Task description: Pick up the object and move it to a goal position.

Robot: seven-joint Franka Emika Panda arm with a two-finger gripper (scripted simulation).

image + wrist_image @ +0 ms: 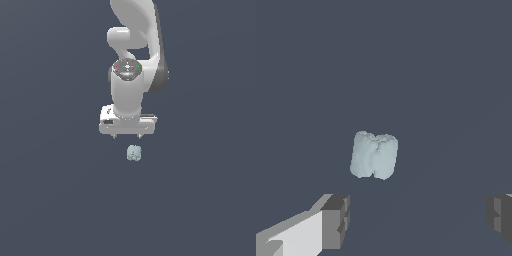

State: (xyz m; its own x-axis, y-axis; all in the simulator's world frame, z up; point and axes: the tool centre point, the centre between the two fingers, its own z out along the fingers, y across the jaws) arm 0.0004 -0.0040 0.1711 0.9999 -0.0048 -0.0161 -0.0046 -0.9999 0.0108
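Nothing else lies near the object (134,153); it sits alone on the flat dark slate-blue surface (50,200), a small pale grey-teal lump with a groove down its middle, and no other item stands between it and the gripper (128,135); from the exterior view it rests just below the white gripper body in the picture, a touch toward the exterior view's right of the gripper's centre, apart from it and not touched by either finger.

The gripper is spread wide and holds nothing; in the wrist view the two dark fingertips (336,220) stand far apart with the lump (374,155) ahead of the gap, nearer to one finger than the other; one fingertip is cut off by the picture's edge, so only part of it shows; in the exterior view the fingers are mere short stubs under the gripper body and hard to make out; the arm (135,60) runs out of the picture at the top, its base unseen.

No table edge, wall or marker shows anywhere; the ground runs plain to every border, open on all sides of the lump.
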